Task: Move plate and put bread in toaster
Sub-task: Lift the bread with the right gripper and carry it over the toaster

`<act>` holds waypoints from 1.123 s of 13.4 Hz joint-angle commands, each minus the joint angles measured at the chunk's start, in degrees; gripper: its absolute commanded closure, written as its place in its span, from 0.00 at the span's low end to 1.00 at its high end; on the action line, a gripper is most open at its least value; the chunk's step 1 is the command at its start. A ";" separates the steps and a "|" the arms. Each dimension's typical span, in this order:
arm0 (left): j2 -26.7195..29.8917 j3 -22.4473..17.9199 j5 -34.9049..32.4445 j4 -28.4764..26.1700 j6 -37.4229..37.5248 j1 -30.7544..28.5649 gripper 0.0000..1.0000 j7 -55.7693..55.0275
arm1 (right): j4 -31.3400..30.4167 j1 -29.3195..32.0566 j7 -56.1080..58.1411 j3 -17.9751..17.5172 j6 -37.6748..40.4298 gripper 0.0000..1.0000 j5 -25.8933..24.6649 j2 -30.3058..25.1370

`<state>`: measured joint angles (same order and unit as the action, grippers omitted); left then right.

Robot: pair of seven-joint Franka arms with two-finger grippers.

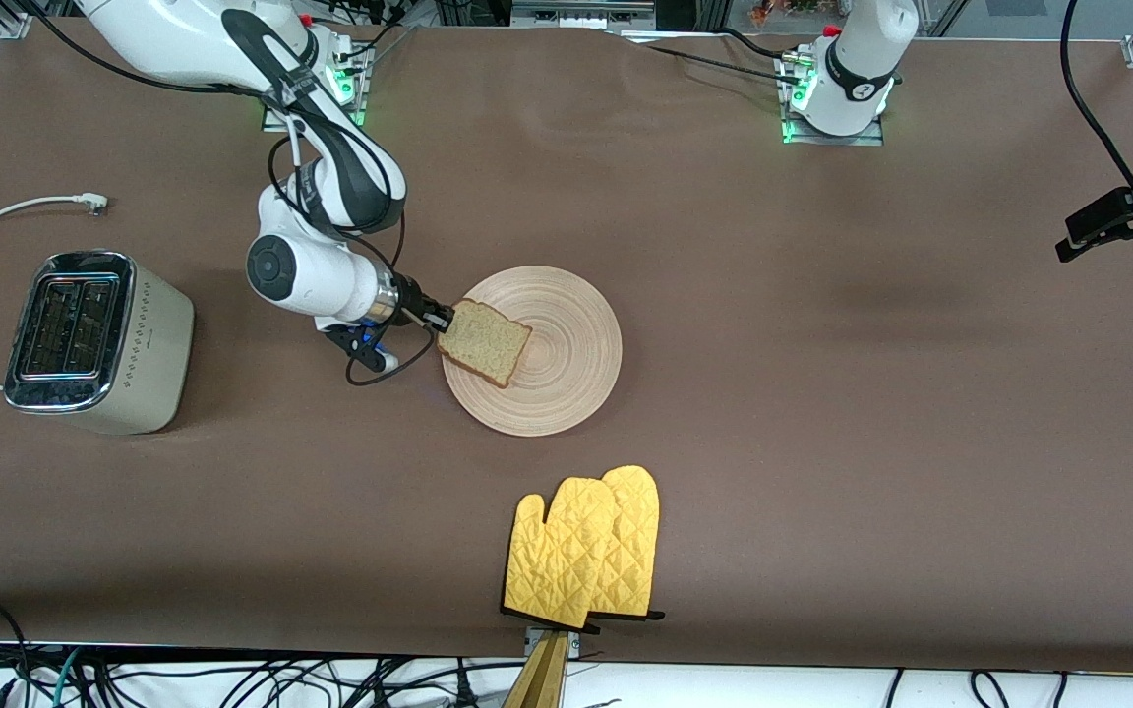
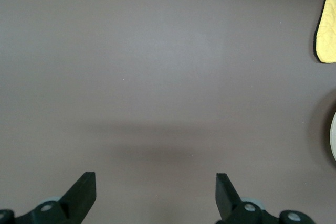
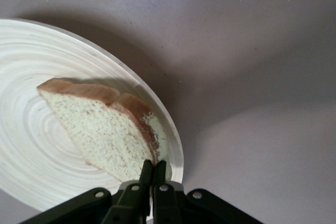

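The right gripper (image 3: 153,167) has its jaws pinched tight on the speckled bread's (image 1: 484,341) edge, over the grooved wooden plate (image 1: 566,383) mid-counter. The right wrist view shows the slice tilted (hard to tell from the front). The left gripper (image 2: 156,195) hangs with jaws wide. The chrome-topped toaster (image 1: 94,339) sits toward the right arm's end.

A brown cloth-covered table (image 1: 822,393) fills the view, lit evenly from above. 2 yellow oven mitts (image 1: 586,556) lie overlapped on it. Nearer the front camera than the mitts, a white floor strip (image 1: 921,688) carries loose black cables (image 1: 262,678), just past the table's edge.
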<state>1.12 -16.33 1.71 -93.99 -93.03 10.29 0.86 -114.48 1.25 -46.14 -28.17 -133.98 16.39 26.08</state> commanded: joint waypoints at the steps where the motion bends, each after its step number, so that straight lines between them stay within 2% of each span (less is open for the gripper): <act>1: -0.60 0.59 -1.01 1.80 1.53 -0.45 0.00 -0.24 | 3.11 0.24 0.70 0.57 5.29 1.00 0.13 -0.95; 4: -0.68 0.77 -1.10 1.80 1.53 -0.45 0.00 -0.42 | 9.33 0.33 0.70 2.59 14.67 1.00 -1.88 -2.44; 8: -0.77 0.68 -1.80 1.80 1.45 -0.45 0.00 -0.15 | 23.30 0.42 1.05 6.45 33.13 1.00 -7.85 -2.62; 10: -0.77 0.77 -1.80 1.80 1.36 -0.45 0.00 -0.15 | 29.37 0.59 5.50 8.47 40.25 1.00 -11.28 -2.62; 15: -0.77 0.77 -1.80 1.80 1.27 -0.36 0.00 -0.15 | 38.79 4.18 25.08 16.81 55.03 1.00 -11.91 -2.62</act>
<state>1.03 -16.15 1.71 -93.99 -92.99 10.29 0.86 -79.33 3.60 -28.90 -13.76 -83.39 5.18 22.75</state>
